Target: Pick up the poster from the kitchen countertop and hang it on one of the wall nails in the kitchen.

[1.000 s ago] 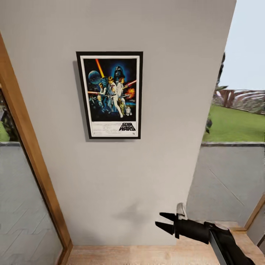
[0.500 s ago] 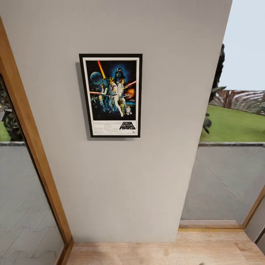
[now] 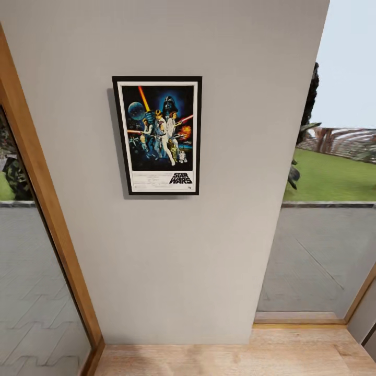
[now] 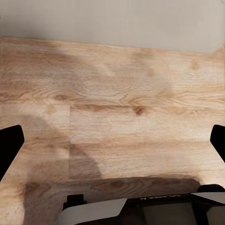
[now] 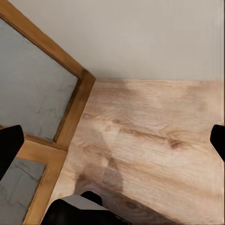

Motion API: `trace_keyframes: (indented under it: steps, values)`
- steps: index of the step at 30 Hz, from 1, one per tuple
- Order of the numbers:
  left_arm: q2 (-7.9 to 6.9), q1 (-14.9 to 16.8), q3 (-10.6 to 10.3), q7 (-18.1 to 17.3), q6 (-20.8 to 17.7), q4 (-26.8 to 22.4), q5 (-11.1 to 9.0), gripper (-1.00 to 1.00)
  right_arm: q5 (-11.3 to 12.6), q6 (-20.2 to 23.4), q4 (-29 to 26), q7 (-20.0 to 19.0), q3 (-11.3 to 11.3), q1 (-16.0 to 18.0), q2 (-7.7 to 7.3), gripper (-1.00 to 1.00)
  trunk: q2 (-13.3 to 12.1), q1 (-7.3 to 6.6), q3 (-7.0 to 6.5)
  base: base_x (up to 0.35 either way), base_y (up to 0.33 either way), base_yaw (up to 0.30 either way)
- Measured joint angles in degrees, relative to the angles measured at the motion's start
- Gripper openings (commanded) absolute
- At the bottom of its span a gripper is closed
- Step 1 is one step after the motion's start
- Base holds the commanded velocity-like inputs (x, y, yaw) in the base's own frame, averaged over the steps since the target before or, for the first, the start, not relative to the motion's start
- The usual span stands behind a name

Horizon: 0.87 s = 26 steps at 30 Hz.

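— Where is the poster (image 3: 157,136) right now?

— It hangs upright and flat against the pale grey wall (image 3: 172,250), in the upper part of that panel and nearer its left edge, well above the wooden floor (image 3: 224,357). A wood-framed glass pane (image 3: 31,271) runs along the wall's left side. No nail can be made out; the frame hides whatever carries it. By my reading, the hanging is done.

— And the claws?

— The left gripper (image 4: 112,145) has its dark fingertips far apart at the picture's two sides, with bare floorboards between them. The right gripper (image 5: 112,140) is spread the same way, over the floor near the wooden frame's corner. Neither holds anything.

— If it needed straightening, how would it handle?

— I judge it a thin, stiff, light board with a rigid black frame, probably smooth enough to slip. It lies close against the wall, so pinch a side edge of the frame, near mid-height, and move gently so it does not lift off its hook.
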<state>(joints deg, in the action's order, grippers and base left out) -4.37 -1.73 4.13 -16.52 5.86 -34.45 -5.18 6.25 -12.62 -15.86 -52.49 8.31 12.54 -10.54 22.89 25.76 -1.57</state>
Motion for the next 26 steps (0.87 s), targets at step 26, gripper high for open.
trace_keyframes:
  steps: [26]
  values:
    - [-0.21, 0.02, -0.64, 7.77, 0.87, 11.91, 0.3, 1.0, 0.13, 0.69, 18.33, 49.7, 0.08, -0.14, 2.53, 1.0, 0.0, 0.0, 0.0, 0.0, 0.0, 0.0]
